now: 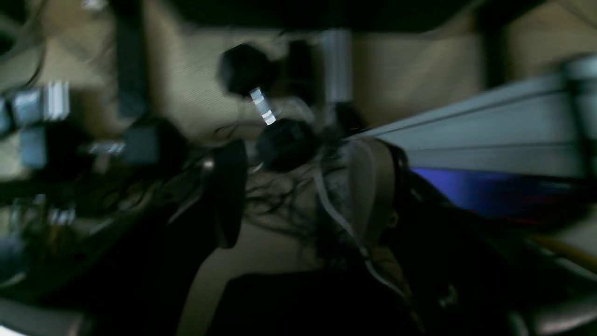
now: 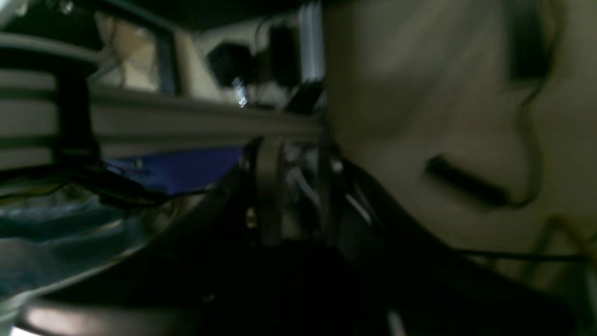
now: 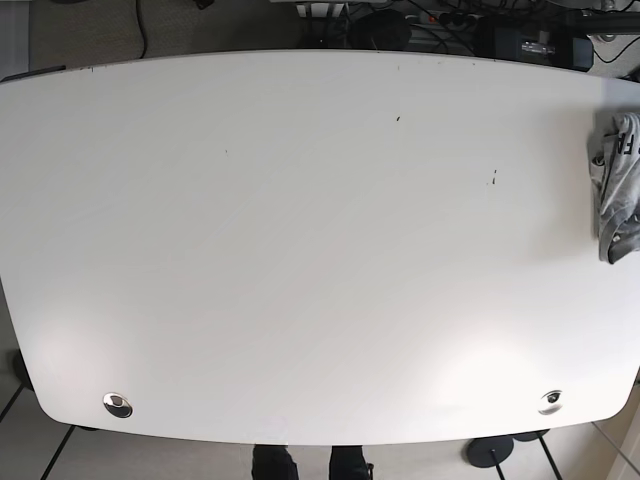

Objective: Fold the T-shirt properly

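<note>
base view: the white table (image 3: pixel 300 250) fills nearly the whole picture. the t-shirt (image 3: pixel 618 185), grey with dark lettering, lies crumpled in a heap at the table's right edge, partly cut off by the picture border. two small dark specks sit on the tabletop, well apart from the garment. two round metal fittings (image 3: pixel 118 405) are set near the front corners of the table. neither arm nor either gripper appears in this view.

left wrist view: heavily blurred and dark. a pale rail (image 1: pixel 489 135) runs across the right half with a blue strip beneath it; dark machine parts and loose cables fill the lower half. no fingertips can be made out, so whether the left jaws are released or clenched cannot be told. no cloth is seen here.

right wrist view: also blurred. a pale rail (image 2: pixel 163 126) crosses the left half, blue strip below, dark mechanism in the centre, a beige floor (image 2: pixel 443 93) with a cable on the right. the right jaws cannot be distinguished; their state cannot be told. the shirt's position relative to either set of jaws cannot be established beyond its lying alone on the table.
</note>
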Robot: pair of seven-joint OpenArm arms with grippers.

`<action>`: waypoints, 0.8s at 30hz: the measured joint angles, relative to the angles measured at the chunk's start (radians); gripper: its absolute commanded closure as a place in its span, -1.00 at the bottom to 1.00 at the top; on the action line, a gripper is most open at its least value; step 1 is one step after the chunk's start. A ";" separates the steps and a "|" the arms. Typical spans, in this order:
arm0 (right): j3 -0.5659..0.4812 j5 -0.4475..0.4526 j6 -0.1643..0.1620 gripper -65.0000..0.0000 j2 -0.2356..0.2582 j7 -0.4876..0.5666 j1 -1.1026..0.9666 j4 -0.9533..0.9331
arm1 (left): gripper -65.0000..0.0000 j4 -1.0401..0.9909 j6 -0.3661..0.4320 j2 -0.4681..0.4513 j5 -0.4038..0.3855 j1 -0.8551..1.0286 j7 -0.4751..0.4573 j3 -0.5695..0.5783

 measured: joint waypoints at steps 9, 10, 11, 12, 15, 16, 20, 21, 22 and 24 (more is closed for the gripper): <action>-0.164 0.003 -0.009 0.64 -0.005 0.005 0.337 -0.521 | 0.02 -0.589 -0.004 -0.042 0.002 -0.362 -0.006 -0.082; -0.176 0.003 -0.009 0.64 -0.006 0.004 0.374 -0.573 | 0.02 -0.671 0.001 -0.054 0.001 -0.409 -0.006 -0.083; -0.187 0.005 -0.010 0.64 -0.005 0.008 0.409 -0.622 | 0.02 -0.758 0.004 -0.064 0.001 -0.455 -0.005 -0.085; -0.200 0.006 -0.013 0.64 -0.005 0.011 0.438 -0.664 | 0.02 -0.841 0.004 -0.074 0.000 -0.499 -0.006 -0.089; -0.262 0.007 -0.022 0.63 -0.008 0.045 0.510 -0.757 | 0.02 -1.086 0.003 -0.096 0.001 -0.638 -0.005 -0.087; -0.290 0.007 -0.059 0.63 -0.010 0.080 0.529 -0.786 | 0.02 -1.134 0.003 -0.099 0.000 -0.668 -0.007 -0.087; -0.456 0.008 -0.221 0.62 -0.013 0.156 0.626 -0.933 | 0.01 -1.275 0.064 -0.101 0.001 -0.778 -0.010 -0.085; -0.491 0.008 -0.246 0.62 -0.013 0.156 0.646 -0.961 | 0.01 -1.300 0.122 -0.097 0.002 -0.801 -0.010 -0.066; -0.520 0.008 -0.270 0.62 -0.019 0.156 0.665 -0.986 | 0.01 -1.323 0.178 -0.097 0.002 -0.823 -0.012 -0.032; -0.548 0.008 -0.309 0.62 -0.035 0.156 0.695 -1.015 | 0.00 -1.366 0.254 -0.097 0.001 -0.856 -0.013 0.045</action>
